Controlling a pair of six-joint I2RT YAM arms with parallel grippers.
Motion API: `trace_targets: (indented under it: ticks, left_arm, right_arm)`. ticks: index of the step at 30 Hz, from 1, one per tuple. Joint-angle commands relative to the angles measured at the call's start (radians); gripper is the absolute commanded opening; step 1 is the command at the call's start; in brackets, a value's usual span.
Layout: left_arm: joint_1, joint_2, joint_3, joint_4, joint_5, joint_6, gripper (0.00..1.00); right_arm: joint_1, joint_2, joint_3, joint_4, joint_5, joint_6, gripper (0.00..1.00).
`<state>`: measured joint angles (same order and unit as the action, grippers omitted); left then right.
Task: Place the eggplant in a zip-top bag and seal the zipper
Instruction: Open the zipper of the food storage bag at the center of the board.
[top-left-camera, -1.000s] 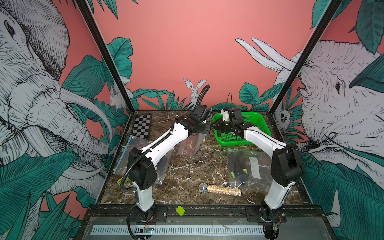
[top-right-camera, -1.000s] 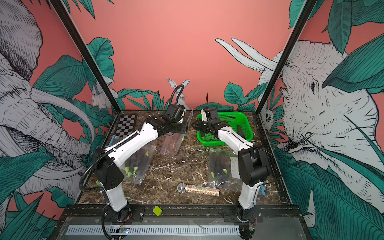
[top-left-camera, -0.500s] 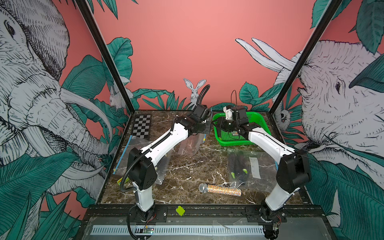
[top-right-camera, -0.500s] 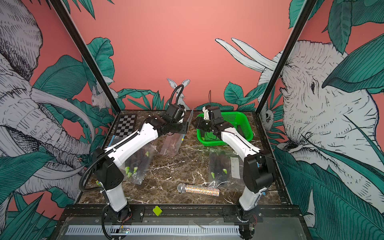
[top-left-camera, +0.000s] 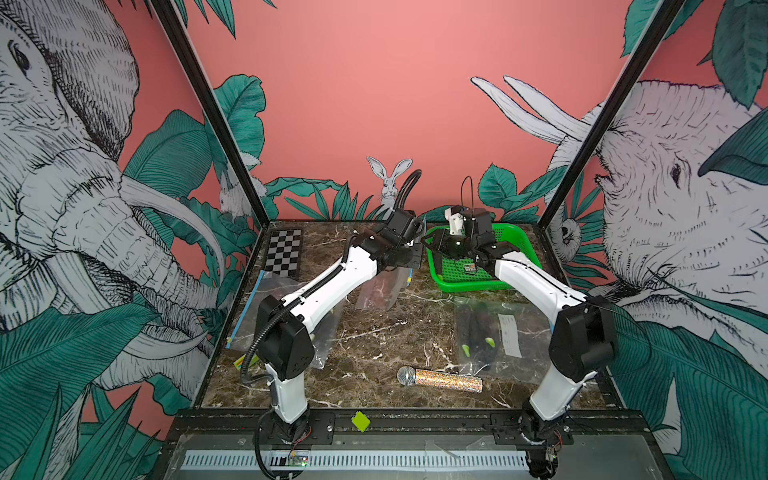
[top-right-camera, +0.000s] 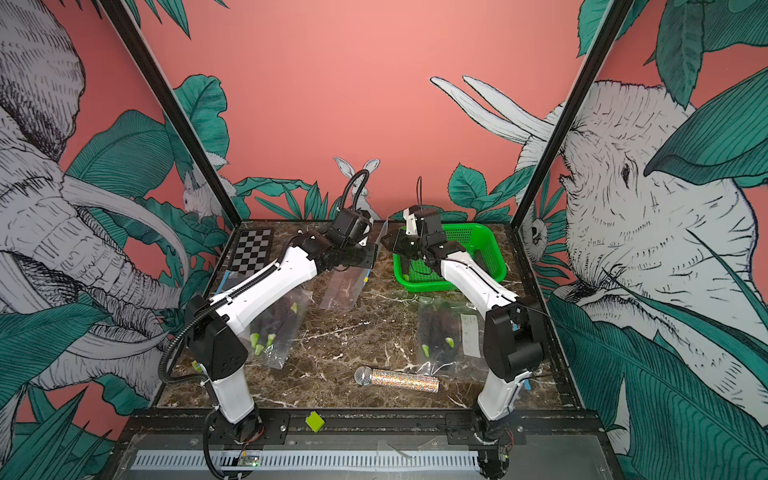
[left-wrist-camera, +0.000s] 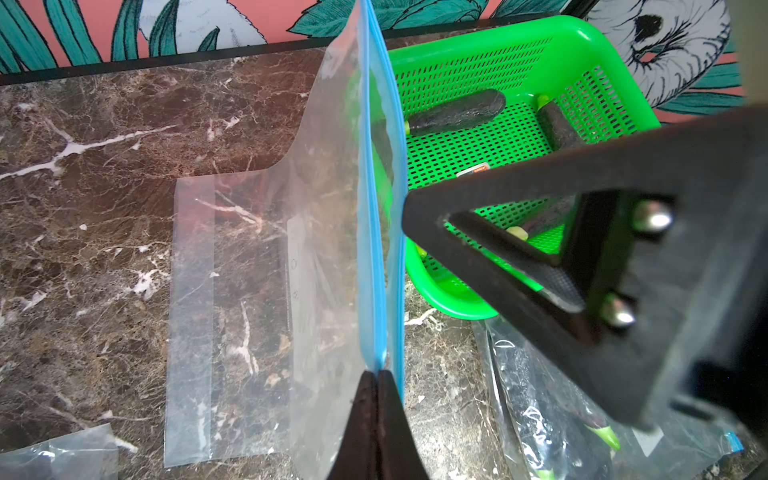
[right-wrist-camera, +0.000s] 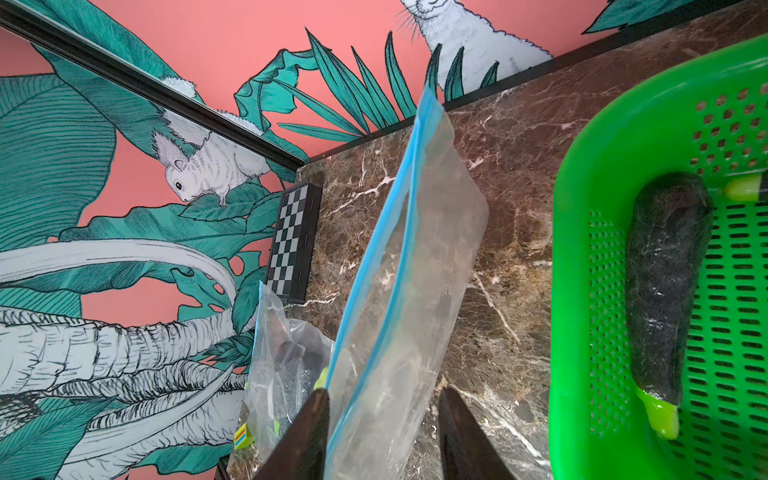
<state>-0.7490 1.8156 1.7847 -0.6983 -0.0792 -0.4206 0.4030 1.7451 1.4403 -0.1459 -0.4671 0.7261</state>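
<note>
Right, nearest the front rail a glitter microphone (top-left-camera: 439, 378) lies on the marble tabletop (top-left-camera: 374, 332). Just behind it on the right, a filled bag (top-left-camera: 482, 332) of eggplants lies flat, and a second filled bag (top-right-camera: 274, 328) shows under the left arm.

Moving back, the left end effector (left-wrist-camera: 377, 378) is pressed tight together, pinching the blue zipper strip of the empty zip-top bag (left-wrist-camera: 249, 270). That bag hangs on edge, its lower part reaching the tabletop.

Facing it, the right end effector (right-wrist-camera: 382, 395) has its jaws spread, with the bag's top edge running between them. Whether either finger touches the plastic, I cannot tell.

Beyond, the eggplant (right-wrist-camera: 665, 282), dark with a green stem, lies in the green basket (top-left-camera: 461, 286), just beside the bag; more lie with it. Farthest back on the left sits a checkerboard (top-left-camera: 284, 253).
</note>
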Motion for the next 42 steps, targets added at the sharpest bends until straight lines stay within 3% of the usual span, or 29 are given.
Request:
trace_targets:
  ticks: [1,8,21,29,34,42]
  left_arm:
    - [-0.008,-0.024,0.024,-0.009,-0.007,0.005,0.0]
    - [-0.009,-0.031,0.026,-0.005,-0.002,0.005,0.0]
    - [-0.011,-0.025,0.024,-0.012,-0.024,0.014,0.0]
    - [-0.011,0.0,0.05,-0.033,-0.029,0.027,0.0]
    - [-0.011,0.019,0.085,-0.055,-0.035,0.048,0.18]
    - [-0.009,0.056,0.141,-0.105,-0.054,0.079,0.32]
  right_arm:
    - [0.002,0.017,0.031,0.008,-0.003,-0.005,0.43]
    - [0.001,0.047,0.031,-0.009,0.016,-0.017,0.35]
    - [0.0,0.021,0.011,-0.012,0.022,-0.03,0.0]
    - [0.026,-0.026,0.026,-0.044,0.035,-0.066,0.0]
    - [0.046,-0.05,0.029,-0.061,0.035,-0.08,0.0]
    - [0.069,-0.094,0.017,-0.077,0.049,-0.094,0.0]
